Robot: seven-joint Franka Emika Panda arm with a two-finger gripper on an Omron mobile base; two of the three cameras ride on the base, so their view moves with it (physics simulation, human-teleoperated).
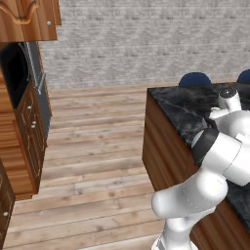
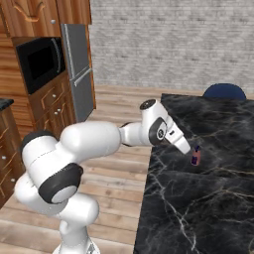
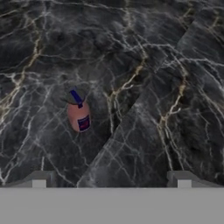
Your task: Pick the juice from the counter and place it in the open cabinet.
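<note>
The juice (image 3: 79,114) is a small reddish-brown bottle with a dark purple label and a dark cap. It stands on the black marble counter (image 3: 153,65). In the hand view it is left of centre, a little beyond my fingertips (image 3: 39,180). My gripper (image 3: 111,180) is open and holds nothing. From the right base view the gripper (image 2: 190,151) hangs over the counter (image 2: 208,208) near its left edge, just up and left of the juice (image 2: 196,156). A wooden wall cabinet (image 1: 27,19) with a round silver knob hangs at the top left; its inside is hidden.
The counter (image 1: 180,105) has plank sides and drops to a wooden floor (image 1: 93,146) on its left. Blue chairs (image 2: 224,91) stand behind it. Across the floor are a steel fridge (image 2: 78,69), a black microwave (image 2: 39,62) and low wooden drawers (image 1: 29,136).
</note>
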